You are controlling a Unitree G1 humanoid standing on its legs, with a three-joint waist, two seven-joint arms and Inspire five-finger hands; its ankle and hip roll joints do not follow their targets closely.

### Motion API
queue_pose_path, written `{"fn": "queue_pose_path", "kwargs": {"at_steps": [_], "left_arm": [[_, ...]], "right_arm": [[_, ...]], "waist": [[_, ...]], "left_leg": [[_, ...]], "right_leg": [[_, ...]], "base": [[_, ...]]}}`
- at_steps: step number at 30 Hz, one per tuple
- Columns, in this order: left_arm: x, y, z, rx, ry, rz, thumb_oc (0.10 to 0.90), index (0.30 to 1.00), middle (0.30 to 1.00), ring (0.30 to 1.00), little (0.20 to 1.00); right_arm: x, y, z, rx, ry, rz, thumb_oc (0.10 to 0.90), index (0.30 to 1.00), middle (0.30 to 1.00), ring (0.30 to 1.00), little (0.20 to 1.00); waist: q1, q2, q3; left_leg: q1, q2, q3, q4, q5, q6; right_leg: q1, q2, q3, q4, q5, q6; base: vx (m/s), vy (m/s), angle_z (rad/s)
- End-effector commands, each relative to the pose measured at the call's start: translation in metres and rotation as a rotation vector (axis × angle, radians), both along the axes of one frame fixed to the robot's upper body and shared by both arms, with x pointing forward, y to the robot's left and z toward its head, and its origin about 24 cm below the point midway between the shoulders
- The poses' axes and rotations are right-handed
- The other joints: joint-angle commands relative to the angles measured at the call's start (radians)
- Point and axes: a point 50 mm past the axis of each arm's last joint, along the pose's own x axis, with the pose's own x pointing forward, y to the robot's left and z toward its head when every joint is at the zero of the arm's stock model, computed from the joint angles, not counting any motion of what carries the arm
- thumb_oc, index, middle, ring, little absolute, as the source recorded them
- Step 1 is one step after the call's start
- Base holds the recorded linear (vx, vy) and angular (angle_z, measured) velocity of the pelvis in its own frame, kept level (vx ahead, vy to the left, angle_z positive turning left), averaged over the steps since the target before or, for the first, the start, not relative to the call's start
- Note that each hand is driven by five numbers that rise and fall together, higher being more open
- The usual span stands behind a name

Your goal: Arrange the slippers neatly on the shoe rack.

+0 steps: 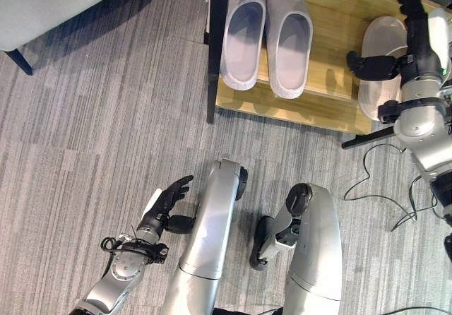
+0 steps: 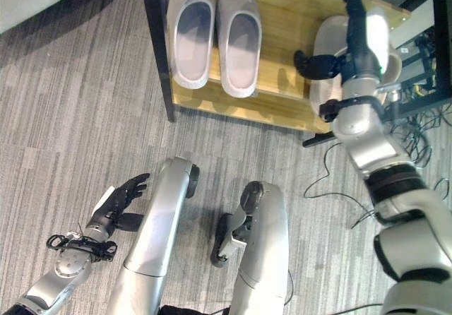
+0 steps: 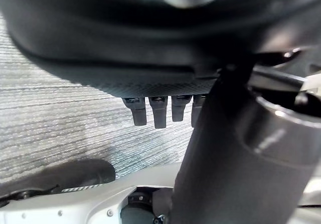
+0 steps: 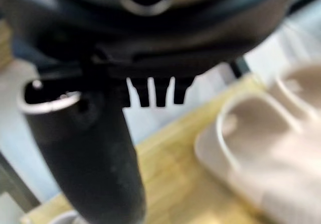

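Pair of pale lilac-grey rubber slippers [image 1: 265, 36] already side by side on the light wooden shelf board of the shoe rack [image 1: 332, 82], toes pointing to 12 o'clock, at about 12 o'clock in the head views. Translucent whitish slipper [image 1: 381, 64] at 2 o'clock on the same board, partly hidden behind the right hand [image 1: 413, 29] and lying close to the front edge. In the right wrist view, a second pale slipper seemingly touching it, hard to tell apart.

Right hand held above the whitish slipper, fingers straight and spread wide, thumb out to the side, gripping nothing. Left hand [image 1: 166, 202] low at 7 o'clock over the grey striped carpet [image 1: 85, 138], fingers relaxed and open, idle.

Probably the step in hand: straightening the whitish slipper. Best done by a gentle push with flat fingers, parallel to the lilac pair and away from the edge, to avoid a drop to the floor.

Dark metal rack post [image 1: 215, 46] at 11 o'clock and a grey upholstered seat [image 1: 49, 4] at 10 o'clock, both well apart from the right hand's path.
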Motion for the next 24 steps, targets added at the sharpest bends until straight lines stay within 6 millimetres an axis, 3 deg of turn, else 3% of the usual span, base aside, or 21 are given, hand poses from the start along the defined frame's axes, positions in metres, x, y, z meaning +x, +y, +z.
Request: {"fn": "queue_pose_path", "kwargs": {"at_steps": [1,4,10,24], "left_arm": [[0.013,-0.036,0.027,-0.111,-0.175,-0.072,0.8,0.9,0.9,0.9,0.9],[0.013,-0.038,0.027,-0.111,-0.172,-0.082,0.8,0.9,0.9,0.9,0.9],[0.013,-0.037,0.027,-0.111,-0.18,-0.076,0.8,0.9,0.9,0.9,0.9],[0.015,-0.044,0.025,-0.093,-0.179,-0.09,0.8,0.9,0.9,0.9,0.9]], "right_arm": [[-0.017,-0.016,0.061,0.137,-0.263,0.009,0.8,0.9,0.9,0.9,0.9],[-0.01,-0.009,0.059,0.236,-0.269,0.064,0.8,0.9,0.9,0.9,0.9],[-0.007,0.006,0.065,0.221,-0.281,0.112,0.8,0.9,0.9,0.9,0.9],[0.014,0.049,0.059,0.248,-0.223,0.209,0.8,0.9,0.9,0.9,0.9]], "waist": [[0.038,0.031,-0.04],[0.039,0.044,-0.04],[0.032,0.045,-0.04],[0.033,0.049,-0.04]], "left_leg": [[-0.005,-0.062,-0.055,-0.054,-0.07,-0.031],[-0.005,-0.057,-0.047,-0.058,-0.069,-0.03],[-0.005,-0.05,-0.029,-0.067,-0.066,-0.031],[-0.005,-0.041,-0.012,-0.073,-0.064,-0.028]], "right_leg": [[-0.053,-0.013,-0.01,-0.011,0.111,-0.128],[-0.057,-0.011,-0.004,-0.008,0.11,-0.128],[-0.067,-0.007,0.011,0.0,0.103,-0.131],[-0.077,-0.008,0.029,0.004,0.102,-0.137]], "base": [[-0.02,0.008,-0.05],[0.0,0.002,-0.01],[0.0,-0.001,-0.03],[0.0,0.0,0.0]]}}
